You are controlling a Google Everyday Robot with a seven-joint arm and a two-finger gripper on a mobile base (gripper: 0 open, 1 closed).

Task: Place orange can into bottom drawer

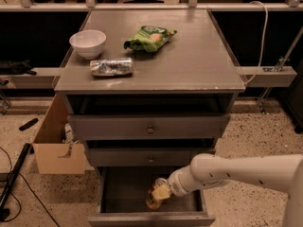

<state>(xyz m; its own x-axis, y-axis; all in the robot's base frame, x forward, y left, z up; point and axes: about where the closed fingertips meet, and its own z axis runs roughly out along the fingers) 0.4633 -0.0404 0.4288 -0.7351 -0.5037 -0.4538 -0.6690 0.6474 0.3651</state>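
Note:
The orange can point(153, 200) is low inside the open bottom drawer point(124, 193), near the middle of its dark interior and close to the front wall. My gripper point(161, 192) reaches in from the right on a white arm and is shut on the can's upper part. The can is tilted, its base toward the lower left. I cannot tell whether its base touches the drawer floor.
The grey cabinet's top point(199, 65) holds a white bowl point(88, 43), a crushed silver can point(111, 66) and a green chip bag point(149, 37). The two upper knobbed drawers stick out slightly. A cardboard box point(57, 148) stands on the floor to the left.

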